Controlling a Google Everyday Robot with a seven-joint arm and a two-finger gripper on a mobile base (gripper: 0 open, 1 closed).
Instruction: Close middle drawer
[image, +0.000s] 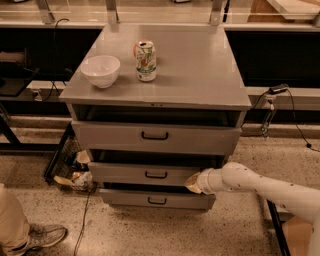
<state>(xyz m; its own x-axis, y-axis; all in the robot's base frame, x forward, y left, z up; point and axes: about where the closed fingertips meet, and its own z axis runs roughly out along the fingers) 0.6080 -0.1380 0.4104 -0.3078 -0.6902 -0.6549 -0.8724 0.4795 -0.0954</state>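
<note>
The middle drawer (150, 173) is a low grey front with a small black bar handle, second of three in the grey cabinet (165, 95). It stands out only a little from the cabinet, with a dark gap above it. My gripper (194, 182), at the end of a white arm coming in from the lower right, rests against the drawer front's right end. The top drawer (155, 136) is taller and stands out a bit. The bottom drawer (156, 199) also stands out slightly.
A white bowl (100, 70) and a soda can (145, 61) stand on the cabinet top. A wire basket with rubbish (70, 167) sits left of the cabinet. A person's leg and shoe (30, 235) are at the lower left. Cables hang at the right.
</note>
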